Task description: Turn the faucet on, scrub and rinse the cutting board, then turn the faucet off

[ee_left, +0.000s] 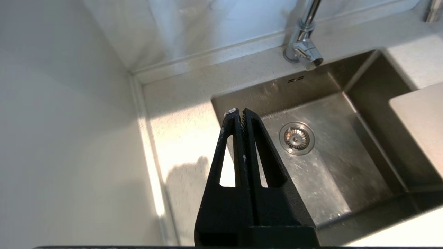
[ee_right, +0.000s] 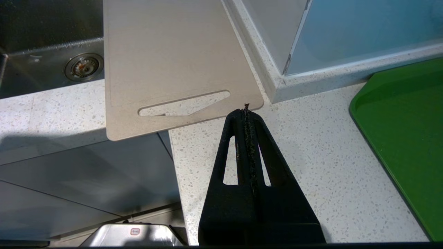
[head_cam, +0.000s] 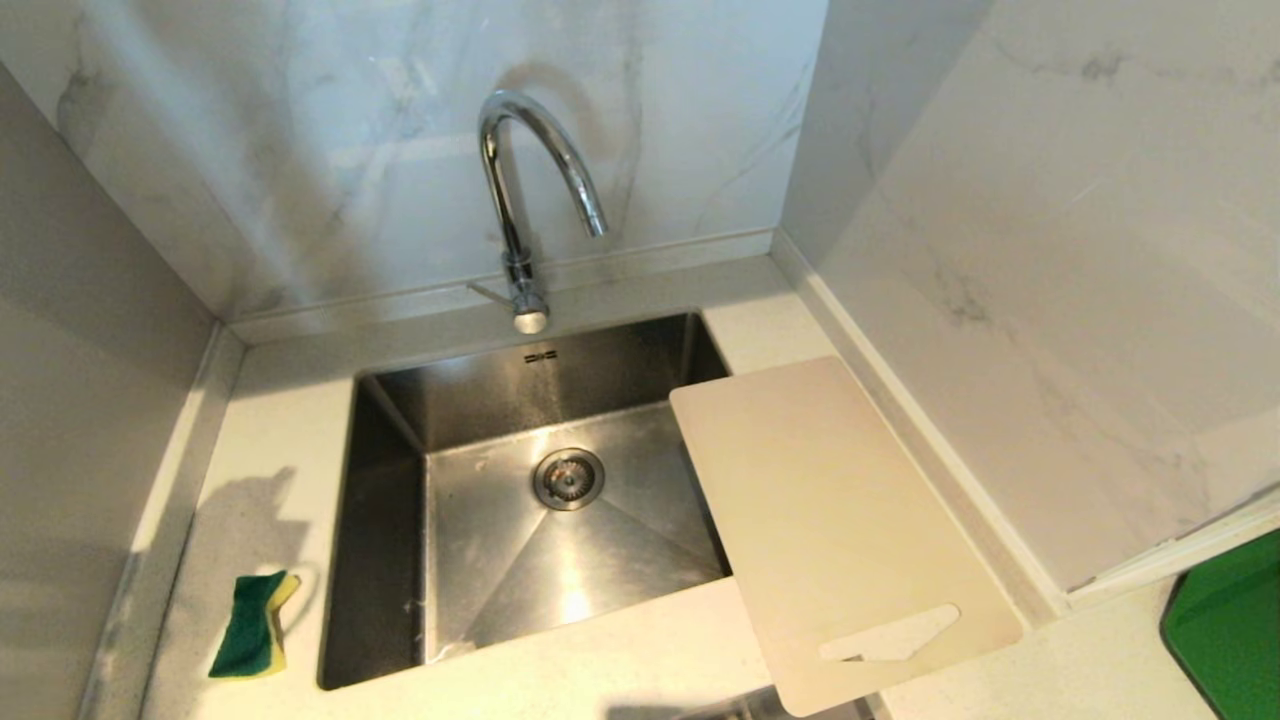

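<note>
Beige cutting board point(head_cam: 830, 520) lies diagonal, handle slot nearest robot (far corner overhangs sink point(head_cam: 400, 420)); both end effectors pinched empty.

The scene is unevenly but fairly brightly lit, with bright patches and distinct shadows. Glare streaks the chrome faucet point(head_cam: 520, 200) and pools as a bright patch on the sink point(head_cam: 575, 600) floor. A grey shadow falls on the counter point(head_cam: 250, 520) beside the sponge point(head_cam: 250, 625), and another lies along the left wall. In the left wrist view a bright sunlit band crosses the counter. Straight edges bow slightly toward the corners. All three views are reasonably sharp, though mildly soft and grainy.
</note>
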### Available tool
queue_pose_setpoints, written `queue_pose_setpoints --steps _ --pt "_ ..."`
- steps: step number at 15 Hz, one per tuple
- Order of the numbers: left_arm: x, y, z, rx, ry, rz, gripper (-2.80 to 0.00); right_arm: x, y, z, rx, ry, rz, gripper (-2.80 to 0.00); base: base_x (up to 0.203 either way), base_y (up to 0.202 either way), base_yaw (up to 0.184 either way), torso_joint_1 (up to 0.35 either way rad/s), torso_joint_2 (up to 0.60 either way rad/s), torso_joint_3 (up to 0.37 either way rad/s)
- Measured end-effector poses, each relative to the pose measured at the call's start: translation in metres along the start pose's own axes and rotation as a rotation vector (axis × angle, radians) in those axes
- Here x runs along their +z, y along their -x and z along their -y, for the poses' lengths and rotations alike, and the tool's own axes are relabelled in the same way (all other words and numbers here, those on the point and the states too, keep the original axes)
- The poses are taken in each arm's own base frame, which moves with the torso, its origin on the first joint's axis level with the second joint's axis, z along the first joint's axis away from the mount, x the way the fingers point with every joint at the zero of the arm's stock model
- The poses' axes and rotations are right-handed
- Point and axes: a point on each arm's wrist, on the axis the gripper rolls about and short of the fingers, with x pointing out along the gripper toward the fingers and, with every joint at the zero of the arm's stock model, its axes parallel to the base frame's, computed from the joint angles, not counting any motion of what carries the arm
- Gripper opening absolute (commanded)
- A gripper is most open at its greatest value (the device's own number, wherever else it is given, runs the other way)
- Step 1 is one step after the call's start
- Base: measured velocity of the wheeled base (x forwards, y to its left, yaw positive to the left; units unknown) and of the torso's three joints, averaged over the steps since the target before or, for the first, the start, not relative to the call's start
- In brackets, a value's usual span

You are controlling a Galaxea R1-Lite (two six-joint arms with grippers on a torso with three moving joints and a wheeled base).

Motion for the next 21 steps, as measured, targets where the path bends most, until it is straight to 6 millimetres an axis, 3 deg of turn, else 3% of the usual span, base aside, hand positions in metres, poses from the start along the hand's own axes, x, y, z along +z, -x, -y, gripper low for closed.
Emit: queue_pose_setpoints --steps 2,7,12,15,18,21 --pt "-0.015 0.021 0.004 0.007 0.000 0.002 -2.80 0.000 0.000 0.000 0.000 0.000 0.000 -2.80 0.000 0.000 0.000 0.000 0.00 0.000" --pt "-0.057 0.047 0.008 0.069 0.081 -0.041 -2.80 0.000 0.000 0.000 0.000 0.000 0.000 -2.80 0.000 0.000 0.000 0.000 0.00 0.000" --pt "-0.107 0.086 0.022 0.055 0.069 -0.041 -2.80 0.000 0.000 0.000 0.000 0.000 0.000 -2.80 0.000 0.000 0.000 0.000 0.00 0.000" --pt "-0.126 0.109 0.026 0.029 0.018 0.003 -2.80 0.000 0.000 0.000 0.000 0.000 0.000 -2.80 0.000 0.000 0.000 0.000 0.00 0.000" --pt "-0.154 0.119 0.029 0.010 -0.013 0.009 -2.80 0.000 0.000 0.000 0.000 0.000 0.000 -2.80 0.000 0.000 0.000 0.000 0.00 0.000" --pt "-0.174 0.119 0.029 0.015 0.092 0.016 -2.80 0.000 0.000 0.000 0.000 0.000 0.000 -2.80 0.000 0.000 0.000 0.000 0.00 0.000"
